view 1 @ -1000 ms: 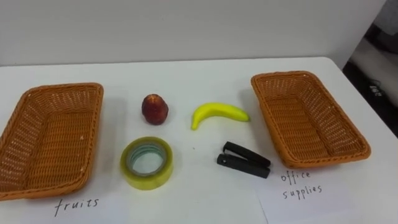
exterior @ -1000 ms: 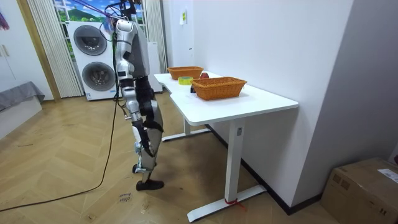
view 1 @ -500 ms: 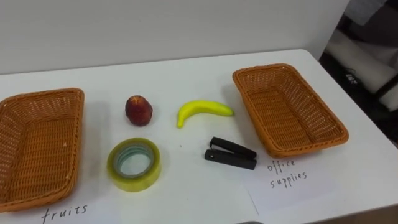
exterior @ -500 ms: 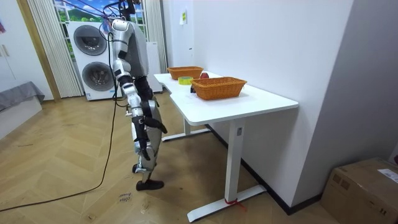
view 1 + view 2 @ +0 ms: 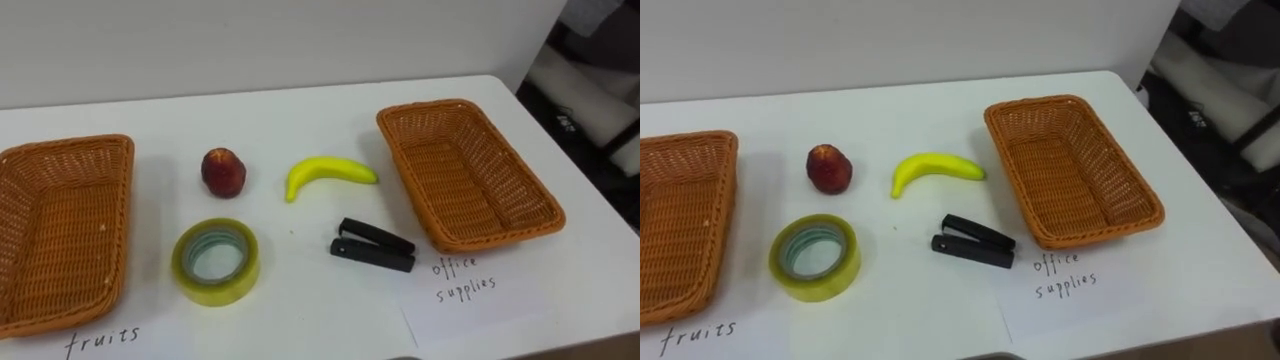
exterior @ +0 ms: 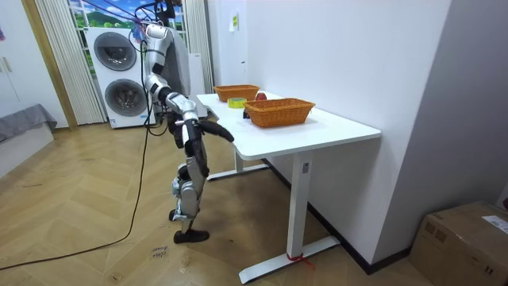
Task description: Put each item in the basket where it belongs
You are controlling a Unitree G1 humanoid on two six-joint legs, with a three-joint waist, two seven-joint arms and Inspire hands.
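White worktop (image 6: 317, 131) stood against plain white wall (image 6: 357, 48). Herringbone wood floor (image 6: 79, 238). Stacked washing machines (image 6: 121, 75) and pale curtain (image 6: 57, 59) at far end; cardboard box (image 6: 464, 238) near the wall.

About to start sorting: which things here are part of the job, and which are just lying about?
Job: red fruit, banana, tape roll, black stapler, left basket, right basket, all on the white table.
Lying about: washing machines, cardboard box on the floor.

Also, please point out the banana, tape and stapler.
banana (image 5: 328, 170), left eye view, middle of its curve
tape (image 5: 216, 292), left eye view, front outer wall
stapler (image 5: 372, 256), left eye view, lower black bar
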